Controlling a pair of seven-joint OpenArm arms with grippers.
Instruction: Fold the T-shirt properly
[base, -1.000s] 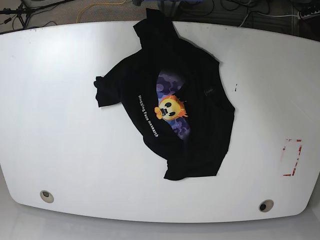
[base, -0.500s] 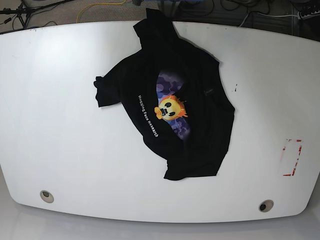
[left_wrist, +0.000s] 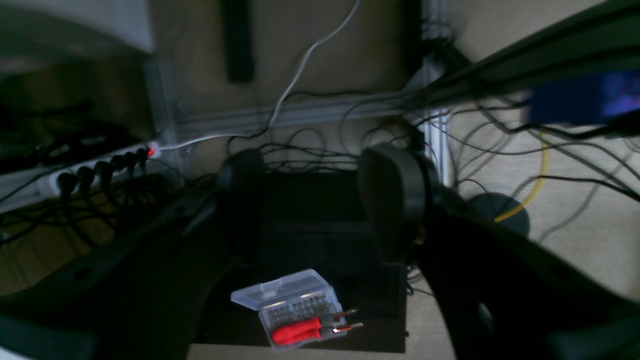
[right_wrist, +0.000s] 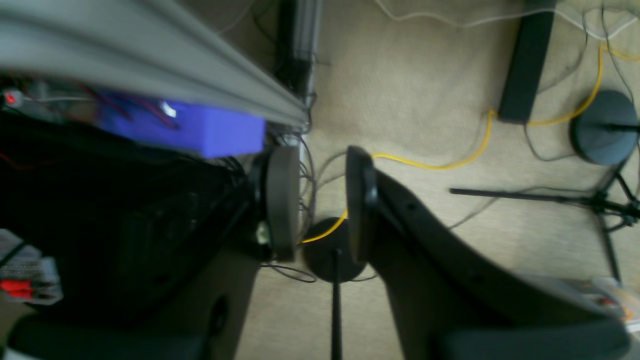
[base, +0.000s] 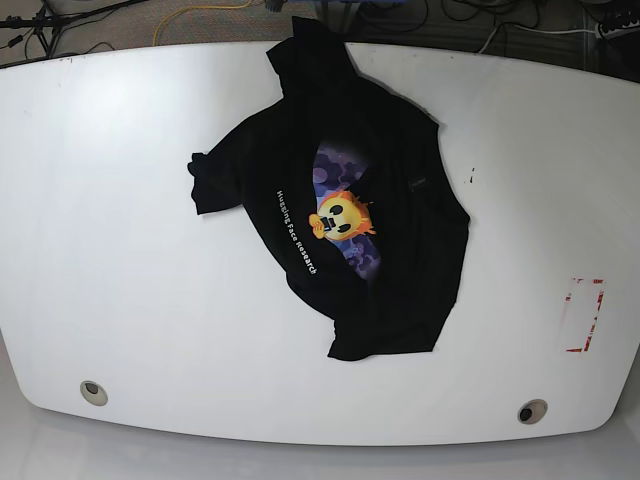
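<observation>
The black T-shirt lies crumpled and skewed across the middle of the white table, print up, with the yellow emoji face and white lettering showing. One sleeve sticks out to the left, and the top edge reaches the table's far rim. Neither arm appears in the base view. My left gripper hangs open over the floor beyond the table, nothing between its fingers. My right gripper is also open over the floor, holding nothing.
A red-marked rectangle sits near the table's right edge. Two round holes lie along the front edge. Below the left gripper are a black box, a screwdriver bit case and a power strip. Cables and stand bases cover the floor.
</observation>
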